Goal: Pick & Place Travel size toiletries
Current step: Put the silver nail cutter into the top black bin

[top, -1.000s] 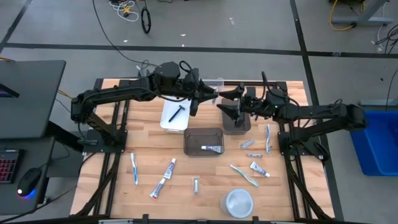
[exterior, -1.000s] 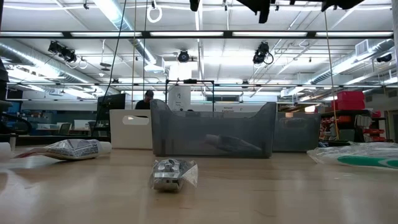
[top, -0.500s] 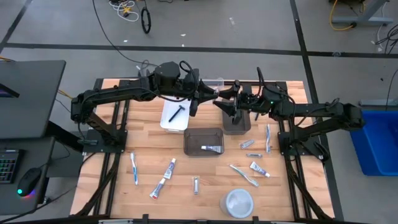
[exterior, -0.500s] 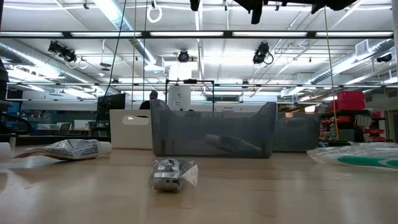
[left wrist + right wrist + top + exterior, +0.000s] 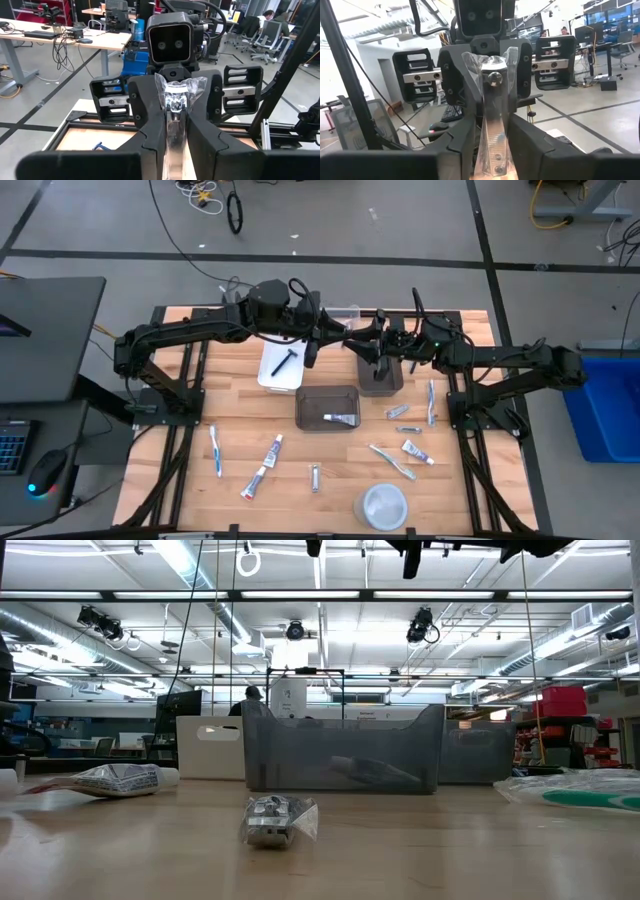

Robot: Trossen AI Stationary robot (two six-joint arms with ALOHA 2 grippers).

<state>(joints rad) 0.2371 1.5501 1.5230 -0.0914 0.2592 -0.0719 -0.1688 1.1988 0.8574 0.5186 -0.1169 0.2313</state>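
Handover is what the high view shows: the left gripper (image 5: 333, 340) and the right gripper (image 5: 364, 346) meet nose to nose in the air over the back of the table, beyond the grey bin (image 5: 300, 408) and between the white tray (image 5: 270, 376) and the small dark bin (image 5: 381, 385). A second ago the right arm stood slightly further back with its jaws spread wide. It has since edged in and drawn them closer together, while the left arm has hardly stirred. What passes between them is too small to make out from above. Loose tubes (image 5: 274, 448) and a toothbrush (image 5: 215, 450) lie on the near half of the table, untouched

Low view: both arms are up out of sight apart from dark bits at the top edge. A silvery tube (image 5: 272, 820) lies in front of the grey bin as before, and only a person (image 5: 253, 695) far behind has shifted

Left wrist view: this arm's fingers are clenched on a slim clear-wrapped packet (image 5: 175, 102), and the far gripper's fingers are closing on its upper end from both sides

Right wrist view: the same packet stands upright between this arm's fingers, which are still closing on it, with the left arm's fingers on it too. So the packet is still held by the left alone, well above the table. By my judgement the next step is for the right to grip it and the left to let go
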